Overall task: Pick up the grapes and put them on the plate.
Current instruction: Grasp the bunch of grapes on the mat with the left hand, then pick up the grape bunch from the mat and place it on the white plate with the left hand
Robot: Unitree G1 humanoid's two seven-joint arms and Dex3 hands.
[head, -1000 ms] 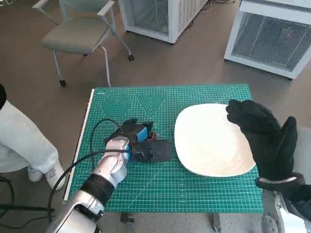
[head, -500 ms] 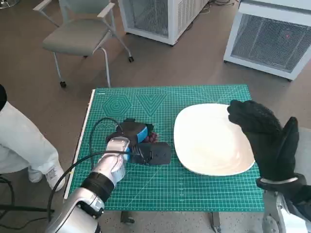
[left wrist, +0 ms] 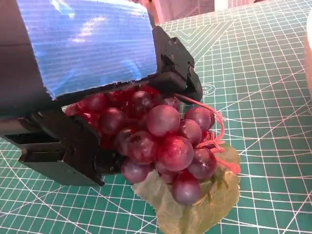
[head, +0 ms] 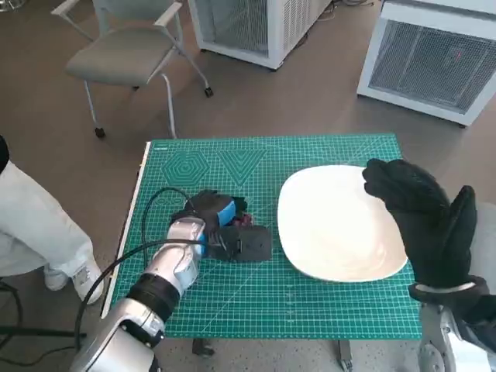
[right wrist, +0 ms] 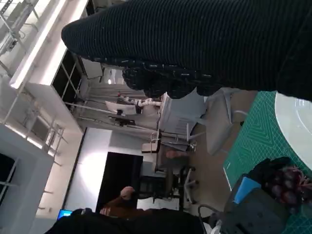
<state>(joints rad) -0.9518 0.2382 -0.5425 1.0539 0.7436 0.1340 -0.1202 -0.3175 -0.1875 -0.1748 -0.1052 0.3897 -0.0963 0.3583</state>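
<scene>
Left wrist view shows my left hand (left wrist: 92, 83) closed around the grapes (left wrist: 163, 141); the black fingers (left wrist: 63, 146) wrap one side of the bunch and another black part sits over the top, so I am grasping it, not only touching. The bunch rests on the green mat (left wrist: 263, 97) w/ a pale green leaf (left wrist: 195, 204) under it. In the head view the grapes (head: 242, 221) are left of the white plate (head: 333, 225), near but apart from its rim.

I judge the bunch is light and prob. artificial: berries look glossy and smooth, so slippery, and each hangs on a thin pinkish stem (left wrist: 219, 126), so the cluster is loose, not stiff. A hold on single outer berries could slip or let the rest swing. Better to keep the hold around the thick upper part near the stem, w/ moderate squeeze. The leaf is soft and may hang down; no use to grip it.

My right hand (head: 422, 225) hovers over the plate's right edge, released, fingers apart, holding nothing.
</scene>
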